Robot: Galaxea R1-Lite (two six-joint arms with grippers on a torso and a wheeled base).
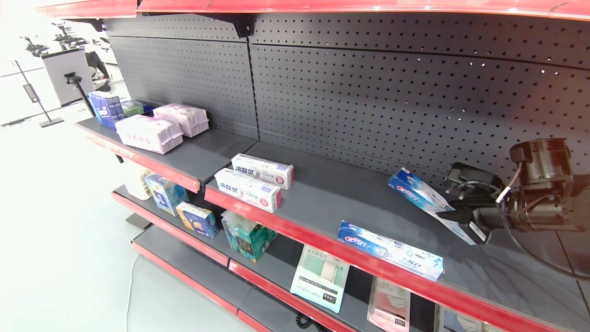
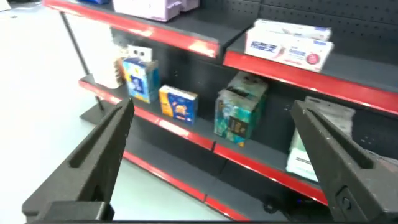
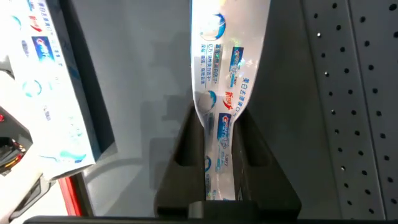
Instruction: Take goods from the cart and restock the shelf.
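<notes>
My right gripper (image 1: 461, 220) is shut on one end of a blue and white toothpaste box (image 1: 424, 199), held tilted just above the grey upper shelf (image 1: 332, 193) near the pegboard. In the right wrist view the same box (image 3: 225, 81) runs out from between the fingers (image 3: 252, 146). A second blue toothpaste box (image 1: 391, 249) lies flat at the shelf's red front edge, also seen as the box (image 3: 46, 93) beside the gripper. My left gripper (image 2: 211, 149) hangs open in front of the lower shelves, holding nothing.
Two white toothpaste boxes (image 1: 254, 180) lie further left on the upper shelf. Tissue packs (image 1: 148, 133) sit on the far left section. Lower shelves hold blue cartons (image 1: 165, 192), a yellow-blue carton (image 1: 198, 219), a green box (image 1: 248, 234) and hanging packets (image 1: 320, 276).
</notes>
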